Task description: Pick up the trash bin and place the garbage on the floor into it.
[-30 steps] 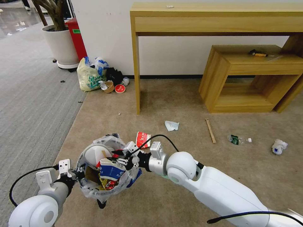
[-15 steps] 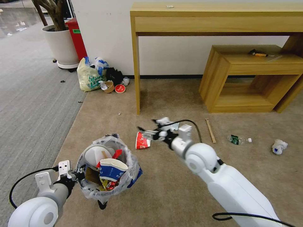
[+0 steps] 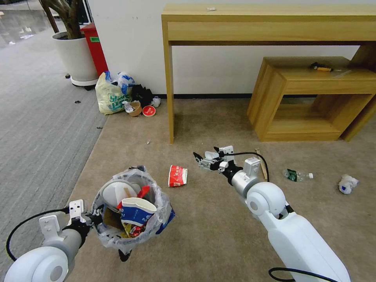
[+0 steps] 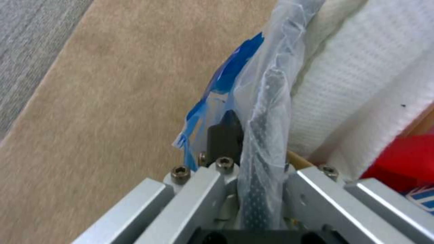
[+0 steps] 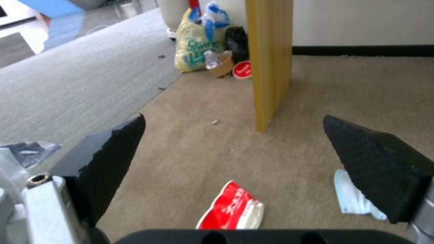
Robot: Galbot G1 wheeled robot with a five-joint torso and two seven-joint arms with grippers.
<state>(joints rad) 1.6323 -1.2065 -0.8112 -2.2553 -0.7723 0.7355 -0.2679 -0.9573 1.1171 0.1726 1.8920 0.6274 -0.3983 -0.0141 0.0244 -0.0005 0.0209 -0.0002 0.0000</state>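
The trash bin, black with a crinkly clear bag, hangs just above the beige floor and holds cups, papers and a white slipper. My left gripper is shut on its rim and the bag. The right gripper hovers open over a crumpled white paper, and its black fingers stand wide apart. A crushed red cup lies between bin and gripper. Further right lie a wooden stick, a plastic bottle and a crumpled white wad with a bit of blue.
A wooden desk leg stands just beyond the right gripper, with a low wooden shelf to its right. A pale-yellow shopping bag and more litter sit by the wall near a plant pot. Grey carpet runs along the left.
The right gripper has left the bin, swung away and to the right past the red cup, and now hangs over the white paper. The blue-white cup stays in the bin.
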